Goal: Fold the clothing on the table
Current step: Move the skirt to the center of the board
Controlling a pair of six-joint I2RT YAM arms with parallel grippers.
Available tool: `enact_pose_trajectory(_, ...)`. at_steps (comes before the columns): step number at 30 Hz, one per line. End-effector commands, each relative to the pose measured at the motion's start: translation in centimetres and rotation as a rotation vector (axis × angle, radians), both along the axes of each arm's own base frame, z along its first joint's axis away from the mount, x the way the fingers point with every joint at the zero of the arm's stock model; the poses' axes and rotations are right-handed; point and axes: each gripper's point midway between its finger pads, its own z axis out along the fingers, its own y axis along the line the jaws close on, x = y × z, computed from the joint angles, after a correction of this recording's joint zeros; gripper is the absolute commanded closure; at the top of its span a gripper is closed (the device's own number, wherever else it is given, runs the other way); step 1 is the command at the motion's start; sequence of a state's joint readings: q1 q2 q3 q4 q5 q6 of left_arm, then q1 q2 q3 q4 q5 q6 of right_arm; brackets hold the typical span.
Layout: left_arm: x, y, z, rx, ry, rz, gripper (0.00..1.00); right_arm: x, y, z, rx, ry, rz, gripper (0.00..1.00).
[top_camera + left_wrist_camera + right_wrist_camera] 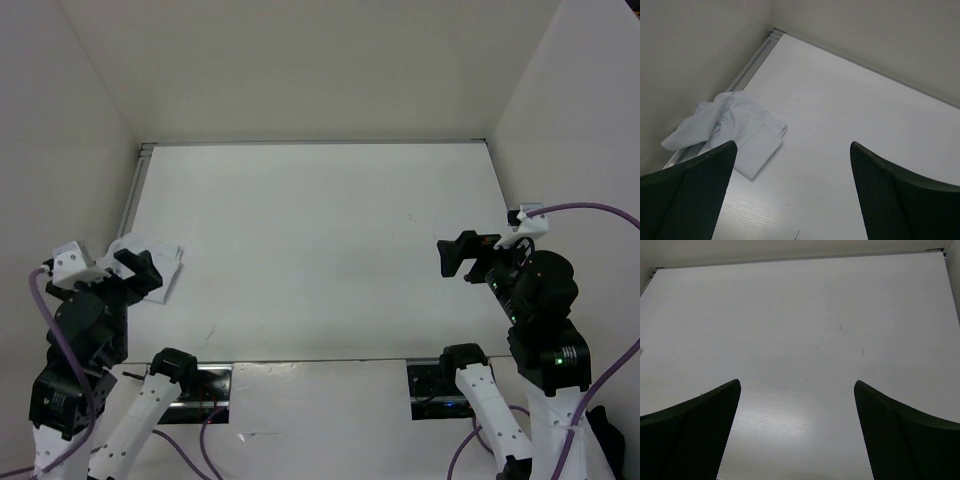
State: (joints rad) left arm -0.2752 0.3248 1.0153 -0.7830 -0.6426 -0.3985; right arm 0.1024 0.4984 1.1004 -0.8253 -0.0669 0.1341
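Clothing (740,131) sits ahead of my left pincer (792,150) and off to its left side, just beyond the left finger (695,190), bunched against the rail (756,59) at the foot of the side wall (690,45). From above, the left pincer (138,272) hangs over the near part of the heap and hides some of it. Both pincers are spread wide and hold nothing; the right pincer (796,385) faces bare table (800,315), with the garment well apart from it, far off to its left.

I judge the step in hand to be the first pick. To do it well I would shift the left pincer leftward and down until the flat, squared flap nearest its gap lies between the fingers, then pinch that single edge and not the crumpled mound by the rail (a grab there would likely take several layers at once). Drawing it toward the open table (320,220) ahead of the right pincer should give both arms room to spread it.

As for heading, the rumpled end points toward the wall and away from the left pincer's left finger, while the flat flap points back toward the gap. Its long axis seems to run slantwise across the pincer's line of reach, though the wrinkles make that uncertain
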Motion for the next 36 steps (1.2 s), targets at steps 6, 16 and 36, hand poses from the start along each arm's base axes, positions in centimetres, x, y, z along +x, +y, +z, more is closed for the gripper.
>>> enact_pose_trajectory(6, 0.5, -1.9, 1.7, 0.083, -0.084, -0.147, 0.0, 0.1, 0.1, 0.5, 0.007, -0.017, 0.0, 0.02)
enact_pose_trajectory(16, 15.0, -2.2, -6.4, 0.031, 0.41, 0.225, 0.0, 0.3, 0.8, 0.2, 0.006, 0.003, 0.043, 0.02)
enact_pose_trajectory(36, 17.3, 4.6, -25.7, -0.244, 0.881, 0.661, 0.0, 0.3, 1.1, 0.2, 0.001, 0.001, 0.063, 0.02)
